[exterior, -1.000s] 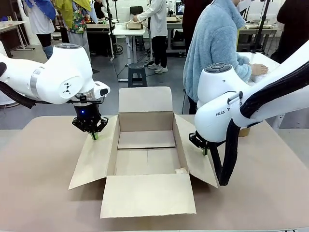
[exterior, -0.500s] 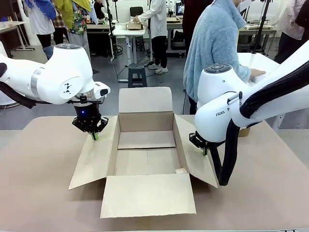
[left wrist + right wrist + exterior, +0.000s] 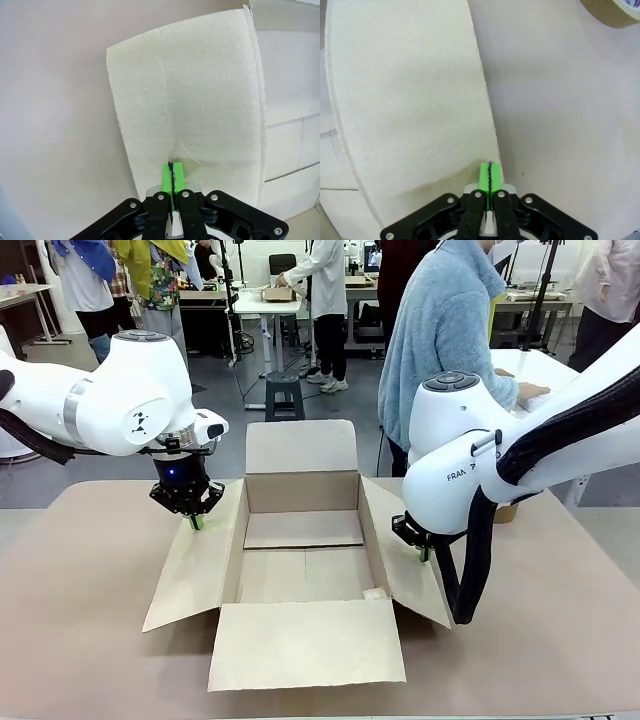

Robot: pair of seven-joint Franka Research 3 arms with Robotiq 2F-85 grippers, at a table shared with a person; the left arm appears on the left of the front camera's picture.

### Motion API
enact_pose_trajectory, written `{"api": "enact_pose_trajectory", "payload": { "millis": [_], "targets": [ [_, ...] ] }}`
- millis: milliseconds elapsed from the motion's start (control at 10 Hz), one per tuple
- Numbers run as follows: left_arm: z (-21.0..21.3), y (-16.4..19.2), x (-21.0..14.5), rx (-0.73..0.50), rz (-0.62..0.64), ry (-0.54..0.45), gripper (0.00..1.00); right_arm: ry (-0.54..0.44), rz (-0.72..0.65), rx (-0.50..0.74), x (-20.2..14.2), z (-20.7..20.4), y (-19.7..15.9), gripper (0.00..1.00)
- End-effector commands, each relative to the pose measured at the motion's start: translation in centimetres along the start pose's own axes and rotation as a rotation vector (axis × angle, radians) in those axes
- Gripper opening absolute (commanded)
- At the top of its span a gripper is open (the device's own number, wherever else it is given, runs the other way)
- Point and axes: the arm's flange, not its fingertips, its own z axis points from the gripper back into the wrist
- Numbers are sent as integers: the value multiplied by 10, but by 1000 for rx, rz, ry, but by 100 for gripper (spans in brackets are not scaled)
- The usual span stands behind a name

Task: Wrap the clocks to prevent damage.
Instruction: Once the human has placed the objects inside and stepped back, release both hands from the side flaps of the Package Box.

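Observation:
The clocks are out of view. An open cardboard box point(image 3: 303, 540) sits in the middle of the table with its left, right and front flaps spread out and nothing inside. My left gripper point(image 3: 196, 521) is shut, its green tips resting on the box's left flap point(image 3: 190, 115). In the left wrist view the left gripper point(image 3: 172, 167) dents the cardboard slightly. My right gripper point(image 3: 423, 553) is shut too, tips down near the outer edge of the right flap point(image 3: 405, 100). The right wrist view shows the right gripper point(image 3: 490, 167) with its pads pressed together.
A person in a light blue fleece point(image 3: 445, 330) stands at the far side, hands on a white table behind. A roll of brown tape point(image 3: 612, 12) lies on the table right of the box. The beige table point(image 3: 80, 640) has free room left and right.

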Motion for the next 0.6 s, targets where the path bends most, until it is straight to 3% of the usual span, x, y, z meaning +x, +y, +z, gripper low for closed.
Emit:
{"api": "enact_pose_trajectory", "payload": {
  "millis": [0, 500],
  "targets": [
    [0, -1, 2, 12, -10, 3, 0, -4, -1, -17, -1, 0, 0, 1],
    [0, -1, 2, 12, -10, 3, 0, -4, -1, -17, -1, 0, 0, 1]
  ]
}}
